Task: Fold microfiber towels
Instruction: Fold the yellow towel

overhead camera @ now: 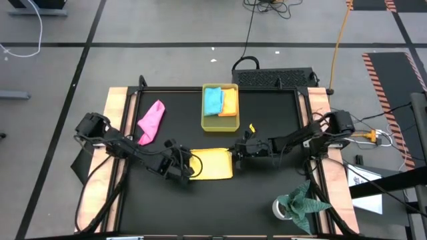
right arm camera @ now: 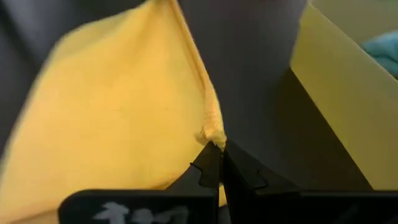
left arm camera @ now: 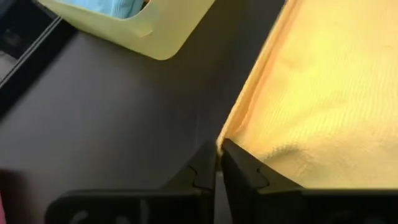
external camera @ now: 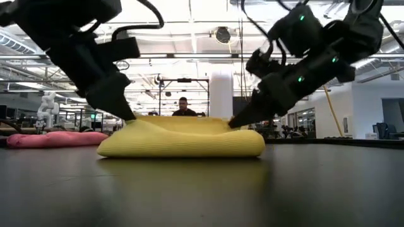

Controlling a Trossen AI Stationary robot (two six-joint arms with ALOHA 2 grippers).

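A yellow towel (overhead camera: 213,165) lies folded over on the black table near its middle, its rounded fold toward the near edge (external camera: 183,144). My left gripper (overhead camera: 191,167) is shut at the towel's left far corner and my right gripper (overhead camera: 235,153) at its right far corner. A pink towel (overhead camera: 152,122) lies loosely bunched on the table at the far left. A light blue towel (overhead camera: 213,100) and an orange one (overhead camera: 229,102) lie folded inside the yellow tray (overhead camera: 207,123) at the far middle. My left gripper pinches the yellow towel's corner (left arm camera: 239,134) between its fingertips, slanting down from the table's left. The corner rests low on the rest of the towel. One layer or several, I cannot tell. My right gripper pinches the towel's other far corner (right arm camera: 211,134) at its fingertips, slanting down from the table's right. That corner sits down on the folded towel, and the cloth between the two grippers is slightly slack.
A green-leaved plant in a white pot sits at the near right. Wooden rails (overhead camera: 117,113) edge the table's sides. The tray's wall (left arm camera: 155,37) stands close beyond the towel. A person (external camera: 184,108) stands in the room beyond.
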